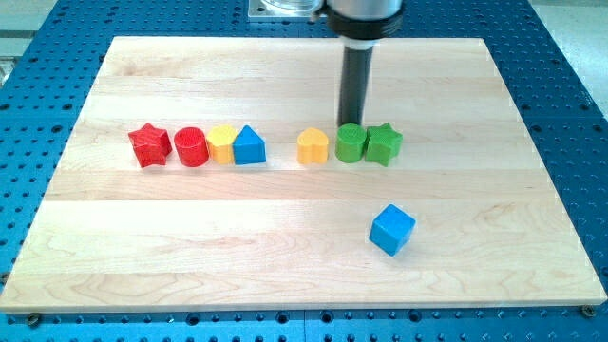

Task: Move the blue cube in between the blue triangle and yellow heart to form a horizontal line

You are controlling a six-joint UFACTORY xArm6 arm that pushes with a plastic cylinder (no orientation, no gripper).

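The blue cube (392, 229) lies alone toward the view's bottom right. The blue triangle (249, 146) stands at the right end of a left group, touching a yellow block (221, 144). The yellow heart (313, 147) stands to its right with a gap between them. My tip (352, 124) is just behind the green cylinder (351, 143), at its top edge, above and left of the blue cube and well apart from it.
A red star (150, 145) and a red cylinder (191, 146) stand left of the yellow block. A green star (383, 143) touches the green cylinder on its right. All rest on a wooden board (304, 275) over a blue perforated table.
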